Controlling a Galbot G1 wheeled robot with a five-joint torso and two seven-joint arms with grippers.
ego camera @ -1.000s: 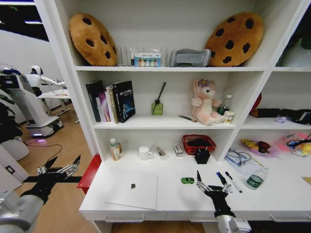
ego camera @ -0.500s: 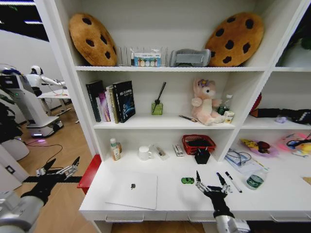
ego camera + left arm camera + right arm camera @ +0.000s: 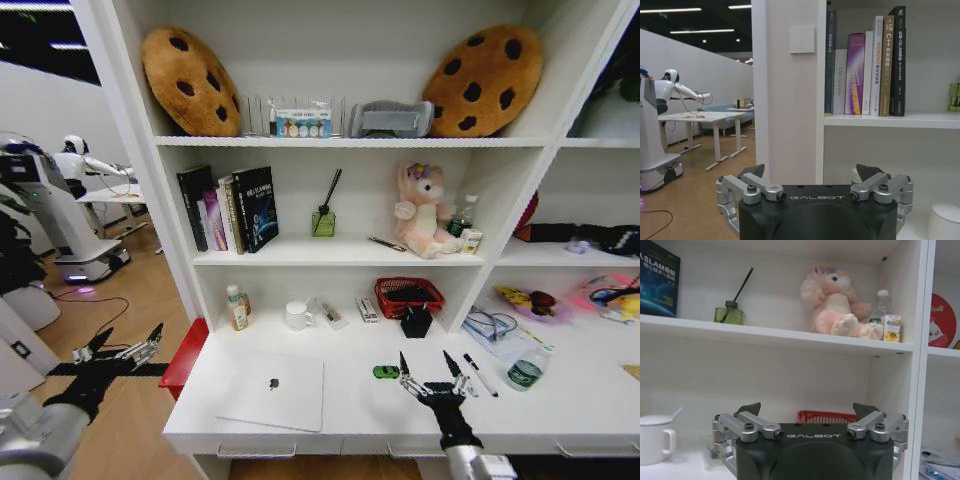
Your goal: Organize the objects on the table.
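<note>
The red mesh basket [image 3: 409, 296] at the table's [image 3: 350, 420] back edge holds something dark; the thin silver laptop [image 3: 272, 389] lies closed near the front edge, the tiny green car [image 3: 386, 372] mid-table, pens [image 3: 472, 374] and a round green container [image 3: 523, 373] rightward; the right gripper [image 3: 428, 370] hovers spread beside the car; the left gripper [image 3: 125, 343] hangs spread off the table's left end.

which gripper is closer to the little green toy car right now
Right. The right gripper hovers open over the desk just beside the green toy car, on its pen side. The left gripper is open too, out past the desk's left end, beyond the laptop.
</note>
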